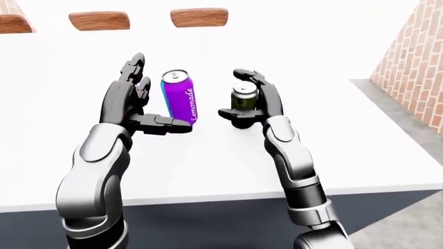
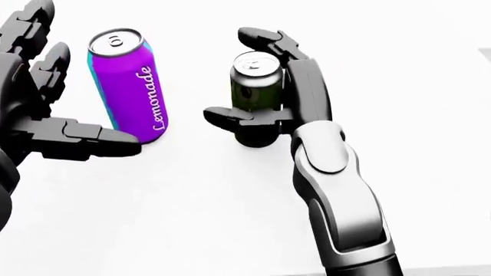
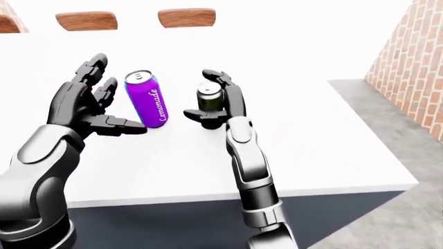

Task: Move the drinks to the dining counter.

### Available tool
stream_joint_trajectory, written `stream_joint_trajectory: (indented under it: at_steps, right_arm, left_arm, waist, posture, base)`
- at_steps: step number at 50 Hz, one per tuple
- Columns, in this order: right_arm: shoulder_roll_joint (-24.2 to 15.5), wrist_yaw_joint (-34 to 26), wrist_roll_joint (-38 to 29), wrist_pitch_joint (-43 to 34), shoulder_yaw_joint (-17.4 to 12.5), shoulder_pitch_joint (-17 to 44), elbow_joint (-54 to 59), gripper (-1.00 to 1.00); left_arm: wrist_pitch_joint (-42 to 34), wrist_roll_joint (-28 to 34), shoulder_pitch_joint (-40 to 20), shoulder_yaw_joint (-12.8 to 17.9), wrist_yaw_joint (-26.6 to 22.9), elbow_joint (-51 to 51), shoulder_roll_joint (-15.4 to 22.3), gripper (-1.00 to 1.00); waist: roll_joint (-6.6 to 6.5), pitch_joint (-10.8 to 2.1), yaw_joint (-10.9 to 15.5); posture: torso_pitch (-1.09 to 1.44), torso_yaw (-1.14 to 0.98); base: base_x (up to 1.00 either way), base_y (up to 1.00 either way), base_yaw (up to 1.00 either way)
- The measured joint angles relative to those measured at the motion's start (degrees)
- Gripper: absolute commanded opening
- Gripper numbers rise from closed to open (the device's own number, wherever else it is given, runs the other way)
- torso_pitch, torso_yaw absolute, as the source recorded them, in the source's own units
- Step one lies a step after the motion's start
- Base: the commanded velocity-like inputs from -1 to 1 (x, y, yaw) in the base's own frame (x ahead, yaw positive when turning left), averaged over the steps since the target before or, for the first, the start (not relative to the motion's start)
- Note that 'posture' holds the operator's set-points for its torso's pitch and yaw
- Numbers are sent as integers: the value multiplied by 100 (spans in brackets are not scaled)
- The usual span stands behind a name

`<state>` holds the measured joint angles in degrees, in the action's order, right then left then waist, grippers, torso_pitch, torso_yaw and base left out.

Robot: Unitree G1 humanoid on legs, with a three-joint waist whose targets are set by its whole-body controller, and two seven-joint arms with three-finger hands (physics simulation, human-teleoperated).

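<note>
Two drink cans were seen standing on the white table [image 1: 228, 166], each flanked by a robot hand.

"Lemonade" was read in white script down the purple can [image 2: 129, 85], which stood slightly tilted. Just right of it, the dark green can [image 2: 255, 81] was clasped by the right robot hand [image 2: 265, 95], thumb and fingers closed round it. The left robot hand [image 2: 46, 109] was held spread wide beside the purple can, seemingly without touching it. Wooden chair backs [image 1: 199, 17] and a brick wall [image 1: 410, 57] were shown only in the eye views.
</note>
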<state>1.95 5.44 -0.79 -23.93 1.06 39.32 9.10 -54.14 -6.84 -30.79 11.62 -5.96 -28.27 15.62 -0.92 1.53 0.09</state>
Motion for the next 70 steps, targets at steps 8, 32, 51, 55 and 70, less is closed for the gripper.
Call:
stream_joint_trajectory:
  at_steps: [8, 32, 51, 55, 70]
  right_arm:
    - [-13, -26, 2, -75, -8, 2, -143, 65]
    - [-847, -22, 610, -899, -603, -762, -1963, 100]
    - [-953, -175, 180, -1884, -685, -1030, -3789, 100]
    - [-827, -207, 263, -1877, -597, -1060, -3685, 100]
    - [-1022, 451, 1056, -1728, -973, -1193, -3912, 100]
  left_arm:
    - [14, -9, 4, 5, 5, 24, 20, 100]
    - [-446, -450, 144, 343, 180, -781, 194, 100]
    - [-850, -836, 98, 392, 337, -1364, 257, 100]
    - [-841, -802, 181, 443, 368, -1304, 271, 100]
    - [-802, -681, 210, 81, 283, -1465, 69, 100]
  waist:
    - [-7, -1, 8]
    - [37, 14, 22]
    - [-34, -54, 111]
    - [-247, -28, 274]
    - [263, -2, -113]
  posture:
    - [0, 0]
    - [0, 0]
    - [0, 0]
    - [0, 0]
    - [0, 0]
  base:
    - [0, 0, 0]
    - [0, 0, 0]
    - [-92, 12, 0]
    - [-96, 14, 0]
    - [-6, 0, -94]
